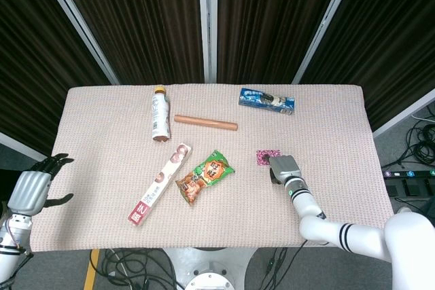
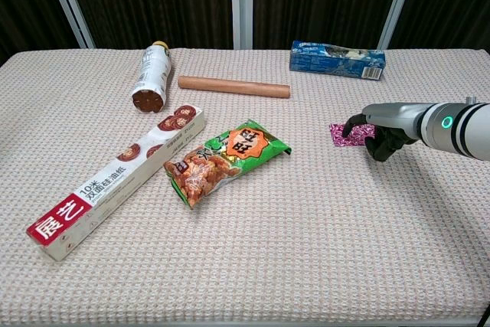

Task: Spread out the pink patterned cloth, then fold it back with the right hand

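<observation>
We see open worktop [image 2: 306, 250] near the folded cloth [image 2: 346, 134]; right hand [image 2: 377, 129] covers its right edge, fingers curled, grip unclear.

Two views are given. In the head view, the whole table [image 1: 102, 222] is seen from high above, looking steeply down, with dark curtains [image 1: 136, 18] behind and floor cables below. In the chest view, the tabletop is seen from low and near, looking across toward the curtains. The cloth [image 1: 265, 155], snack bag [image 1: 204, 176] and long box [image 1: 158, 183] are shared by both views.
</observation>
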